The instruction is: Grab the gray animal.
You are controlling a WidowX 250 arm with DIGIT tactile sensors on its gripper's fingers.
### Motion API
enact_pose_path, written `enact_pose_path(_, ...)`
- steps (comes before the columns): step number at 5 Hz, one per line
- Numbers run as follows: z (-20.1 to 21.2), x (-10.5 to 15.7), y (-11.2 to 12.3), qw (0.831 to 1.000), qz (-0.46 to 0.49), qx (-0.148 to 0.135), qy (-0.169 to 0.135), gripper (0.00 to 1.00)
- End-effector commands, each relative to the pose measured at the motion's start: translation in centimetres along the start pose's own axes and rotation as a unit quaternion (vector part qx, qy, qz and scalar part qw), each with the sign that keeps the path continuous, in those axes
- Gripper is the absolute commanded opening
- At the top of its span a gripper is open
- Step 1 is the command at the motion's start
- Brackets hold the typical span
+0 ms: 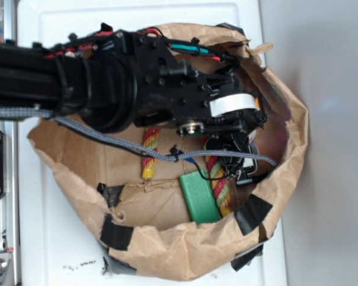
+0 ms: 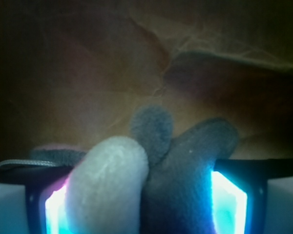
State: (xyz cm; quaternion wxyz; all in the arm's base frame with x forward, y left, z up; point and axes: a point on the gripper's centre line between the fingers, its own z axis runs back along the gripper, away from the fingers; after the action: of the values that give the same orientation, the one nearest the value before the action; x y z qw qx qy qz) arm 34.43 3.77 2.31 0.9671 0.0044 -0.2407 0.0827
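The black robot arm [image 1: 107, 77] is reaching from the left over a crumpled brown paper bag [image 1: 167, 238] lying on a white table [image 1: 53, 238]. Inside the bag, a green block [image 1: 200, 198] is lying just beside a striped rope [image 1: 222, 187], near the bag's lower rim.

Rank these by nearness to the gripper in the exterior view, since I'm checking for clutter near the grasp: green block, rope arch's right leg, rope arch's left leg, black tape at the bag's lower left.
From the gripper:
1. Right leg of the rope arch, just below the fingers.
2. Green block, below, beside that leg.
3. Left leg, off to the left, under the arm.
4. Black tape, on the bag's lower-left rim.
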Motion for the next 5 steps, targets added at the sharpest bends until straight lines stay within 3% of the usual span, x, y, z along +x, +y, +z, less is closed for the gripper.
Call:
enact_pose_path(1, 1.9, 1.1, 1.0, 1.0, -0.006, -0.025, -0.008, 0.0)
enact_pose_path(4, 10.1, 0.7, 1.3, 0.988, -0.027, -0.153, 0.017, 0.0)
enact_pose_path(5, 11.5, 0.5, 1.6, 0.983, -0.035, -0.177, 0.014, 0.0)
